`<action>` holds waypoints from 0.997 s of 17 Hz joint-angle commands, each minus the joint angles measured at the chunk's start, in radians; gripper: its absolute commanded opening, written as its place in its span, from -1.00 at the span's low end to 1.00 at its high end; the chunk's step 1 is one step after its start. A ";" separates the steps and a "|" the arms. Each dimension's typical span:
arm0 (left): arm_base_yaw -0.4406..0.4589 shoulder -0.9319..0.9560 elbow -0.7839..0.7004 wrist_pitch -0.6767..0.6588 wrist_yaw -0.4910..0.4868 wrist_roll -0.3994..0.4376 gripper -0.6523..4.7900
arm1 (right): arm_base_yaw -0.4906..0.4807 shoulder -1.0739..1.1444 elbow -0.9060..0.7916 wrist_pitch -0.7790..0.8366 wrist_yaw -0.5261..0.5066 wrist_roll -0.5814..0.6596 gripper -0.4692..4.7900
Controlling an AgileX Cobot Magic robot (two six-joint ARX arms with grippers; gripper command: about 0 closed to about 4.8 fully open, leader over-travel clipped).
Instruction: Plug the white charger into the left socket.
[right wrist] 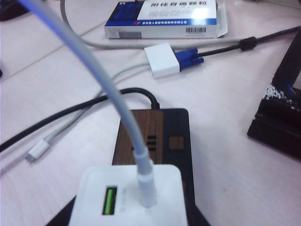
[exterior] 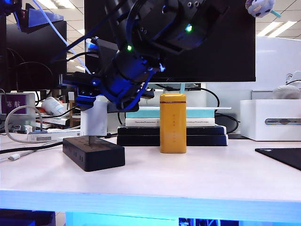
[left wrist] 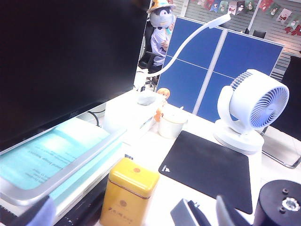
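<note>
Here, in the exterior view, the right gripper (exterior: 96, 106) is reaching across to the left side of the table (exterior: 188, 174), carrying the charger (exterior: 94, 120) upright over the black strip (exterior: 94, 153). The charger's metal prongs are standing right at the strip's top, near its middle; the left socket (exterior: 75, 140) itself is too flat-on to make out, and whether the prongs are seated I cannot tell. A yellow tin (exterior: 172, 122) is standing just right of the strip, in front of a stack of books (exterior: 202, 123) under the monitor (exterior: 211, 42).

In the left wrist view, the left gripper (left wrist: 207, 214) is hanging above the table's left half with its fingers (left wrist: 225, 213) spread wide and nothing between them. Below it the tin (left wrist: 129, 190) is sitting near a black mat (left wrist: 209, 167), with a white fan (left wrist: 251, 110) farther off.

In the right wrist view, the charger (right wrist: 129, 197) is filling the near edge, its cable (right wrist: 108, 89) rising from its top beside a green port (right wrist: 109, 201). It is sitting over the strip (right wrist: 157, 141), whose wood-grain top is showing beyond it. The jaws themselves are hidden here; going by the exterior view, they are clamped on the charger's sides.
</note>
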 commanded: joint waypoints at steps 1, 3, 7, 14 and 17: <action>0.002 -0.007 0.004 0.019 0.007 -0.003 1.00 | -0.008 0.014 0.000 0.022 0.020 0.012 0.09; 0.002 -0.007 0.004 0.014 0.010 -0.003 1.00 | -0.008 0.029 0.000 0.018 0.020 0.012 0.09; 0.002 -0.007 0.004 -0.002 0.010 -0.002 1.00 | -0.004 0.026 0.000 -0.056 0.022 0.012 0.09; 0.002 -0.007 0.004 -0.003 0.009 -0.002 1.00 | 0.002 0.026 0.000 -0.137 0.084 0.008 0.09; 0.002 -0.007 0.004 -0.002 0.009 -0.002 1.00 | 0.003 0.008 0.000 -0.178 0.075 0.011 0.09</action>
